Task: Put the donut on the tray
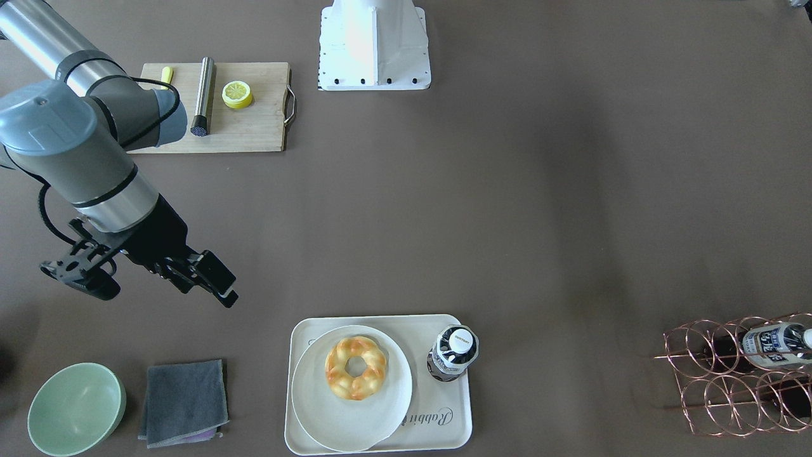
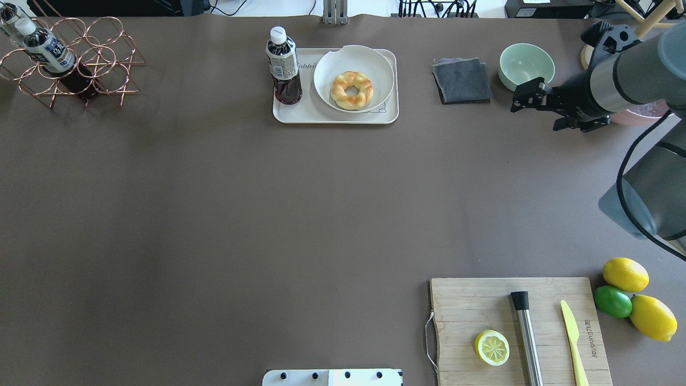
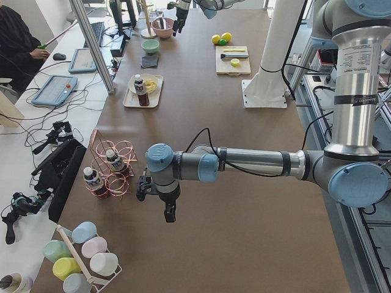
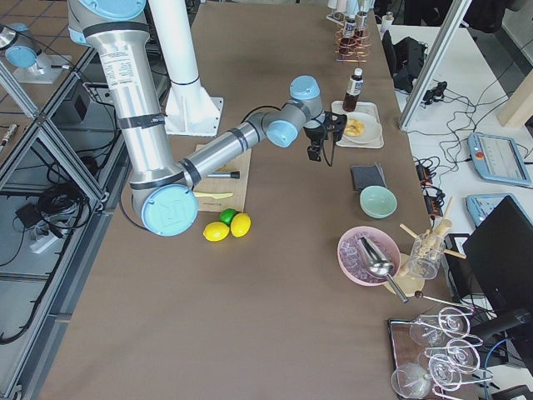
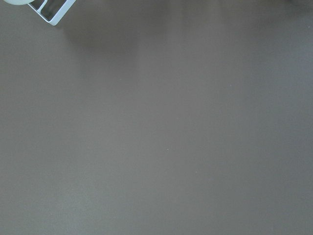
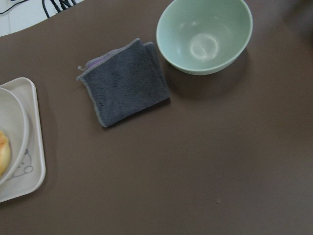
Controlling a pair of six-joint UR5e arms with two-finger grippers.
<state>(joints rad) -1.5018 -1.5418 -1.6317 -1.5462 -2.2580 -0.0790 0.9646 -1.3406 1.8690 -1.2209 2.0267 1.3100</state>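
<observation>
The donut (image 1: pixel 356 367), a glossy golden braided ring, lies on a round off-white plate (image 1: pixel 342 419) that sits on the cream tray (image 1: pixel 438 425). The donut also shows in the overhead view (image 2: pixel 351 90), and its edge shows in the right wrist view (image 6: pixel 2 152) beside the tray's corner (image 6: pixel 29 166). My right gripper (image 1: pixel 209 291) hovers above the table to the right of the tray, open and empty, near the grey cloth. My left gripper (image 3: pixel 169 215) hangs over bare table far from the tray; I cannot tell if it is open or shut.
A dark drink bottle (image 1: pixel 453 352) stands on the tray beside the plate. A folded grey cloth (image 1: pixel 184 403) and a green bowl (image 1: pixel 76 409) lie below the right gripper. A cutting board (image 1: pixel 254 127) holds a lemon half, a knife and a steel tube. A copper wire rack (image 1: pixel 742 381) stands far off.
</observation>
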